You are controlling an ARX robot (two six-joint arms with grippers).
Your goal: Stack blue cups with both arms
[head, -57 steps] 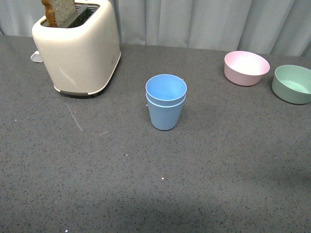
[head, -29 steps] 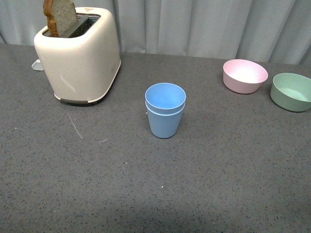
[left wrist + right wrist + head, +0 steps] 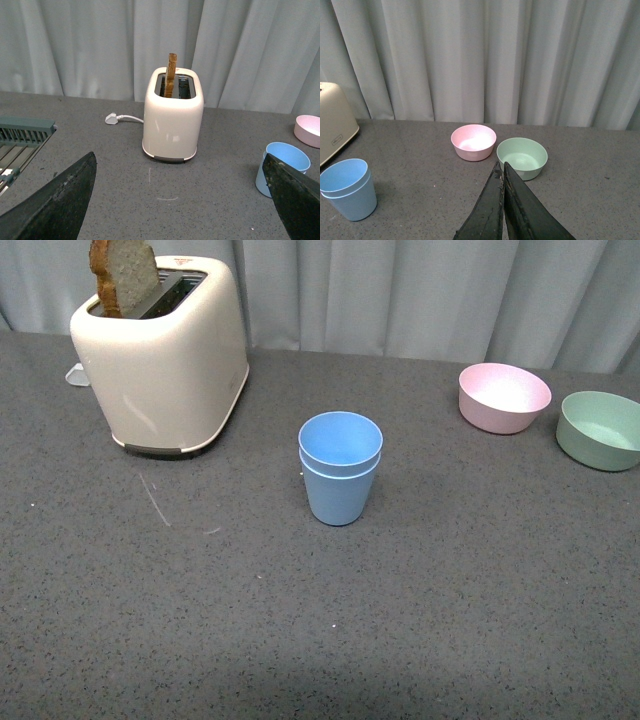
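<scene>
The left gripper (image 3: 175, 200) stands wide apart and empty; the right gripper (image 3: 503, 200) has its fingers pressed together, gripping nothing. Both hang clear of the blue cups (image 3: 340, 468), which stand nested at the frame's centre on the table (image 3: 450, 590), upright, long axis vertical, mouths up. The stacking looks done; judging by this, only retreat remains.

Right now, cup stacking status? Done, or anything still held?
Looks done: the blue cups stand nested upright on the table, between the toaster and the pink bowl. Nothing in hand: the left gripper is wide open and empty, the right gripper is shut on nothing, both clear of the stack. Nothing visibly left.
</scene>
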